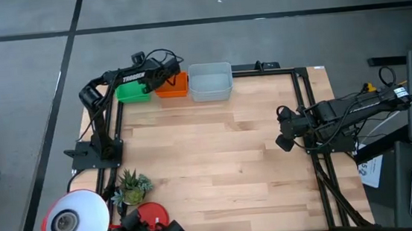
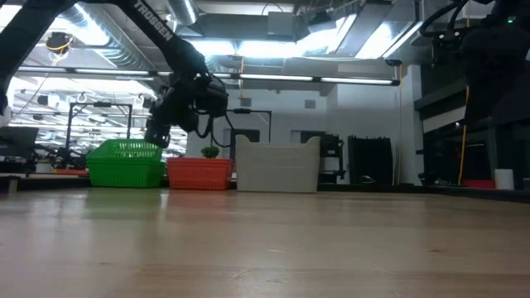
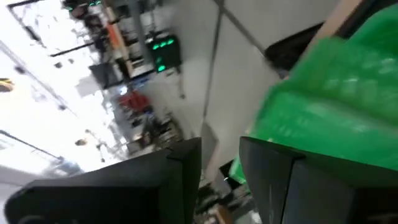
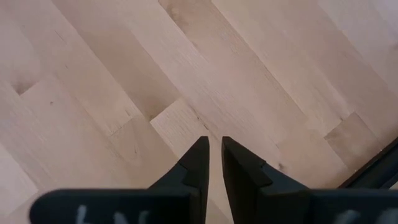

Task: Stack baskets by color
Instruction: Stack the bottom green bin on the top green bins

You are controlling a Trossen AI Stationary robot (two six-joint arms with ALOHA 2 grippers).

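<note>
Three stacks of shallow rectangular plastic baskets stand in a row along the far edge of the pale wooden table (image 1: pixel 217 152): the bright green basket stack (image 1: pixel 132 90) at the left, the red-orange basket stack (image 1: pixel 173 88) just beside it, and the slightly larger light grey basket stack (image 1: pixel 210 82) at the right of the row, next to the red-orange one. How many baskets each stack holds cannot be told. The left gripper (image 1: pixel 174 67) hangs above the green and red-orange stacks; in the left wrist view its two dark fingers (image 3: pixel 273 180) stand apart with a clear gap, nothing between them, and the green basket lies just beyond them. The right gripper (image 4: pixel 211 155) waits over bare wood near the table's right edge, its fingers nearly closed, a thin slit between the tips, empty.
</note>
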